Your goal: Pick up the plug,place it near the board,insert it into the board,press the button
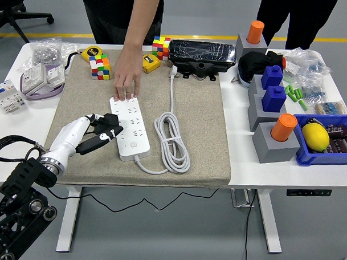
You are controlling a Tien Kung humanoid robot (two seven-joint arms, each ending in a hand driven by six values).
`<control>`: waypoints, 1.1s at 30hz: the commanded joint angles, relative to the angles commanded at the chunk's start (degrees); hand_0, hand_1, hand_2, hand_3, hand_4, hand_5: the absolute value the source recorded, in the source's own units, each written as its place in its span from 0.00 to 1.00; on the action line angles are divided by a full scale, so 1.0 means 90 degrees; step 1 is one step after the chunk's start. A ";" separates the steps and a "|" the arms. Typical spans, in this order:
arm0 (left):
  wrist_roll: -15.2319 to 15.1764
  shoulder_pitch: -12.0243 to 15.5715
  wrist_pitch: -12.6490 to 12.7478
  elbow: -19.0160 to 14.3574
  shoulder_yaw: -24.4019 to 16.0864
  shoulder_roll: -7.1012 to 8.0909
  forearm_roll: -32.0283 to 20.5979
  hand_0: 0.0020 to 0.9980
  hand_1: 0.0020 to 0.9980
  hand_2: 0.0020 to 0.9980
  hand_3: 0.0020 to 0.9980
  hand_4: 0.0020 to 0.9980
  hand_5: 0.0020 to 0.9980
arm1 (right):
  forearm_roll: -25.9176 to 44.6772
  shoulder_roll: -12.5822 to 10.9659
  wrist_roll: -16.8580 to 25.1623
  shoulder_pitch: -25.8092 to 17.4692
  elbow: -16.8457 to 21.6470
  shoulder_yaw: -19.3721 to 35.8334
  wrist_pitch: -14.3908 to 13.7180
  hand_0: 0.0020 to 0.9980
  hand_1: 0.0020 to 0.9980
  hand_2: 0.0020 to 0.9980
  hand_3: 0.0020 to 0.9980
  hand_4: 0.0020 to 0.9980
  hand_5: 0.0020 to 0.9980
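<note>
**Robot hand at the power strip while a person steadies it**

White table [240, 166] is filling the middle of the room, with a grey floor and a yellow line running behind it. Most of its left half is lying under a beige felt mat [202, 125]. Grey and blue blocks, orange cylinders and a blue bin holding a lemon [316, 136] are crowding the right side.

On the mat, a white power strip [129, 127] is lying lengthwise, its white cable [172, 142] looping in coils just to its right. The cable's plug [173, 72] is resting at the far end of the mat, near a black box, well apart from the strip's sockets.

A person standing at the far side is pressing a hand [127, 77] down on the strip's far end.

The robot's left hand [103, 131] is reaching in from the lower left, its dark fingers curling loosely against the strip's left edge, gripping a black plug.
</note>
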 joint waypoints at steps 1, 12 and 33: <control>-0.0001 -0.0004 -0.0016 0.0007 0.0007 -0.0001 -0.0008 0.91 0.85 0.83 0.81 1.00 1.00 | 0.0001 0.0000 0.0001 -0.0001 0.0000 0.0000 0.0000 0.83 0.77 0.76 0.81 1.00 1.00; -0.0054 -0.0040 -0.0117 0.0050 0.0027 -0.0013 -0.0024 0.95 0.89 0.88 0.85 1.00 1.00 | 0.0006 -0.0007 0.0000 0.0010 0.0000 -0.0002 0.0011 0.83 0.77 0.76 0.80 1.00 1.00; -0.0079 -0.0252 -0.0043 0.0043 0.0338 -0.0088 0.0104 0.97 0.90 0.88 0.84 1.00 1.00 | -0.0003 -0.0011 0.0009 0.0013 0.0000 0.0032 0.0021 0.83 0.77 0.76 0.80 1.00 1.00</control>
